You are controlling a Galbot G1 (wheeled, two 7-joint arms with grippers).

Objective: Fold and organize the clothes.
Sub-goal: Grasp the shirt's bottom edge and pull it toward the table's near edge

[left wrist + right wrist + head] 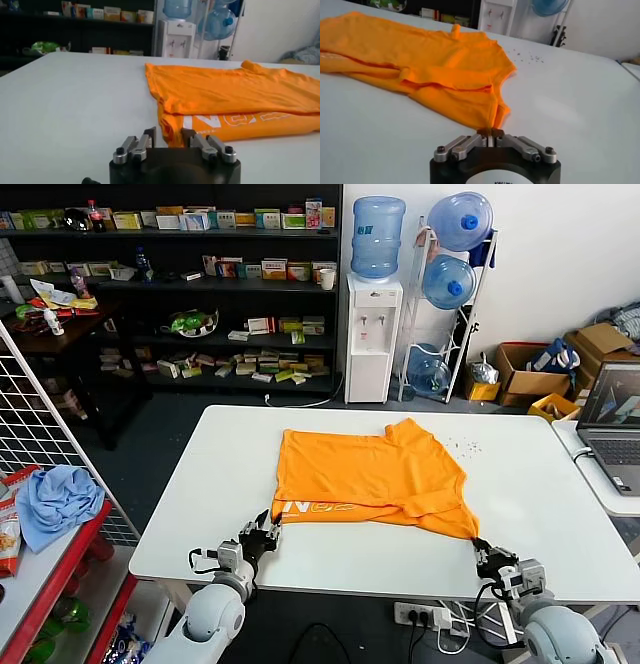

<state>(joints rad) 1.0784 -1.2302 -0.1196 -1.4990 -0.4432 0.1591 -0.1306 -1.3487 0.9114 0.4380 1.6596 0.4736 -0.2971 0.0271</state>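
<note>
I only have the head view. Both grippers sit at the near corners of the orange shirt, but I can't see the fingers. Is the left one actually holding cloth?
Observer: No. In the left wrist view the left gripper is open, with the T-shirt corner lying between its fingers, not pinched.
Operator: And the right?
Observer: The right gripper is shut on the T-shirt's near right corner; the right wrist view shows its fingertips pressed together on the orange tip.
Operator: Is the cloth lifted there?
Observer: Only the pinched tip rises off the table; the rest lies flat.
</note>
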